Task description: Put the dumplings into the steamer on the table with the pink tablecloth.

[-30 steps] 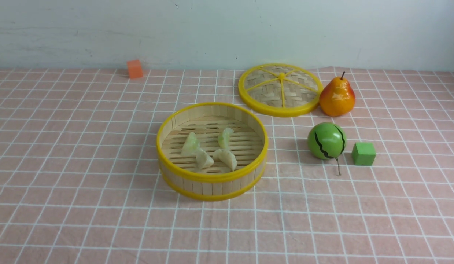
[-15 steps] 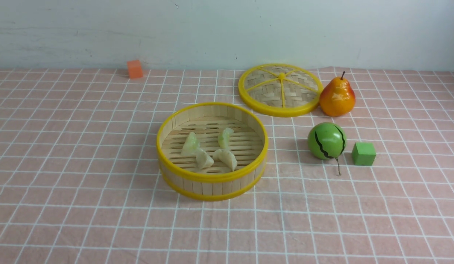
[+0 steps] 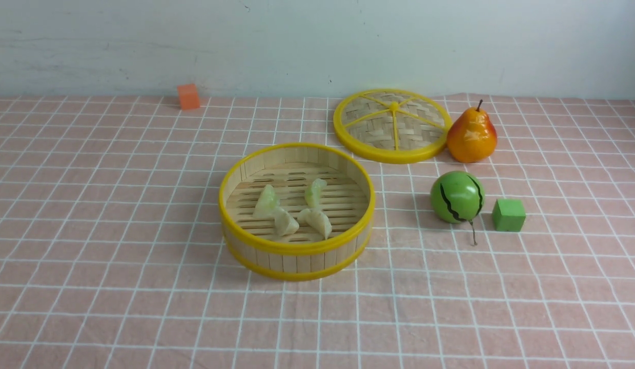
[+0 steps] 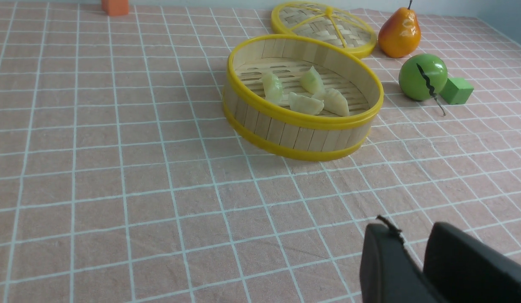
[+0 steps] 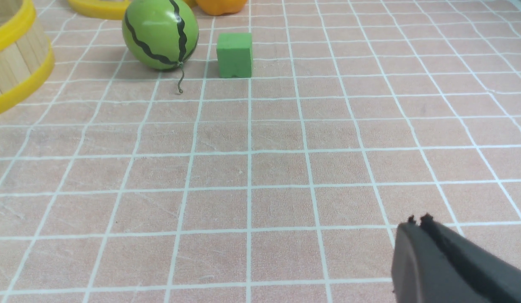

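The steamer stands mid-table on the pink tablecloth. Several pale dumplings lie on its slatted floor, among them one at the left, one toward the back and one at the front. No arm shows in the front view. In the left wrist view the steamer and its dumplings sit well ahead of my left gripper. That gripper is open by a narrow gap, with nothing in it. My right gripper is shut and empty over bare cloth, far from the steamer's rim.
A flat woven lid lies behind the steamer to the right, with a pear beside it. A green striped ball and a green cube sit to the steamer's right. An orange cube stands by the back wall.
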